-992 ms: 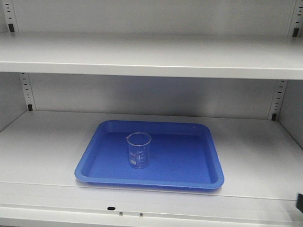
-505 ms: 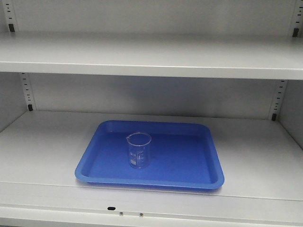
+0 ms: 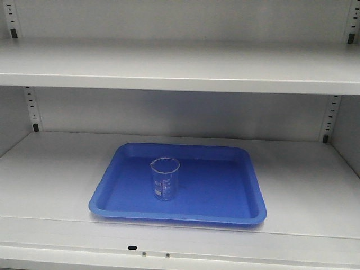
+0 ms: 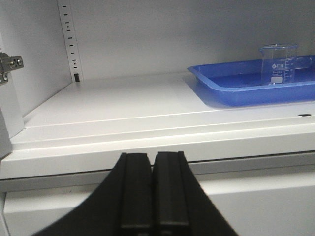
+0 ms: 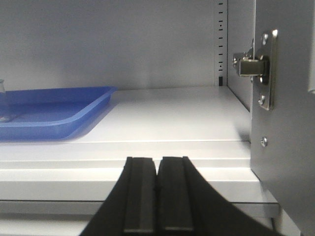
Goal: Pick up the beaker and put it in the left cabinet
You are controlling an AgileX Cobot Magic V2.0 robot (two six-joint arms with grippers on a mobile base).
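Beaker (image 3: 165, 179) upright in the blue tray (image 3: 236, 211), left of tray centre, axis vertical, mouth up; spout direction unclear; tray sits on the cabinet (image 3: 304, 185) lower shelf; left gripper (image 4: 153, 189) fingers pressed together, outside the shelf edge; right gripper (image 5: 157, 194) same, fingers together, holding nothing.
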